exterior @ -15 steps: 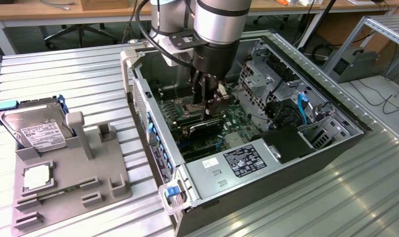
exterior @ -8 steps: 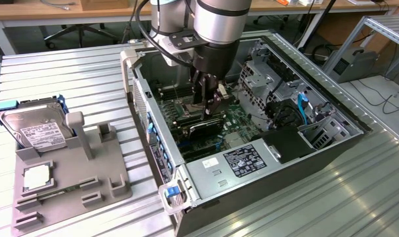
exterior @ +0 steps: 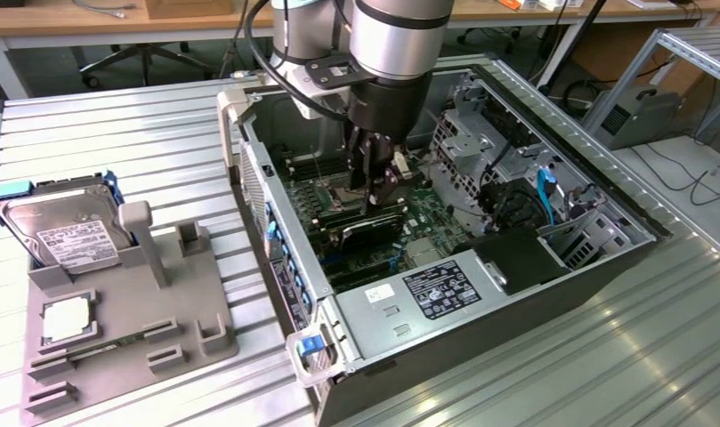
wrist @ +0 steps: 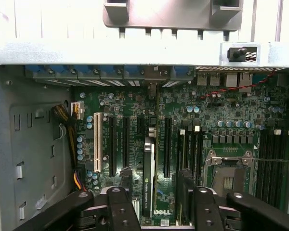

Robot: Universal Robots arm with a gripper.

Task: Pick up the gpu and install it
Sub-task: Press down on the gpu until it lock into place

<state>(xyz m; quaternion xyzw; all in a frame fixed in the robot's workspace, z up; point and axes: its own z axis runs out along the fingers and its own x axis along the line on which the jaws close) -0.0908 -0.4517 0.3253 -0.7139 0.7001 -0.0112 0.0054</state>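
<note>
Hand (wrist: 154,207) spread just above gpu (wrist: 149,175), which stands upright in motherboard (wrist: 207,115) slot inside computer case (exterior: 384,307)

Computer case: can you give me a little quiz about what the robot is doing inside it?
1. True or false: the pincer hangs open inside the computer case.
2. Where is the gpu? A) on the floor B) standing on edge in the motherboard, between the pincer's fingers C) in a person's hand
3. Fill in: outside the case, the small square chip lies on the grey ___.

Key: 1 true. 2 B. 3 holder.
</note>
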